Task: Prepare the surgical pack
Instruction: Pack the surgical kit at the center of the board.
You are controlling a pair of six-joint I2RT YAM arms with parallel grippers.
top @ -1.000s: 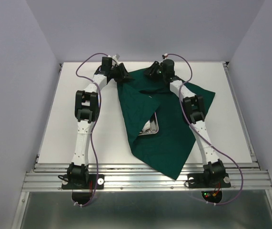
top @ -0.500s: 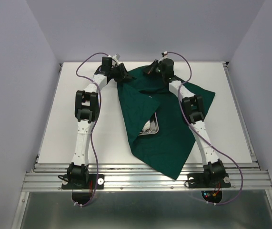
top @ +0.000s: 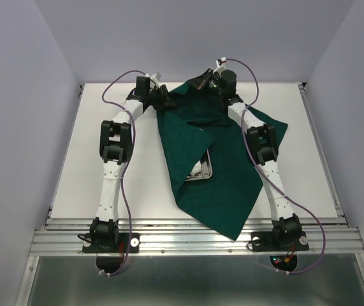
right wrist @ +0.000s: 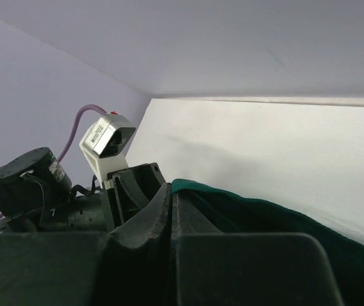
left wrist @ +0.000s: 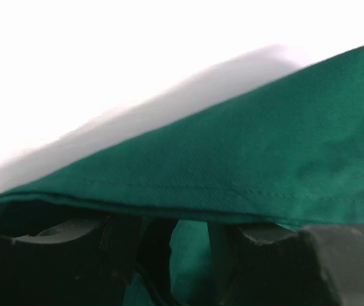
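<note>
While drape (top: 232,185) half-covers tray (top: 203,171), left gripper (top: 163,99) open at its far corner; right gripper (top: 201,81) clamped on far edge.

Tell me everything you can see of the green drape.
The drape is a large dark green woven cloth with a stitched hem, lying rumpled and folded over itself across the middle of the white table, one corner reaching over the near rail. A fold partly covers the steel tray, whose corner shows. At the far side both grippers are at its edge: the left gripper low and open, the right gripper holding a corner up.
</note>
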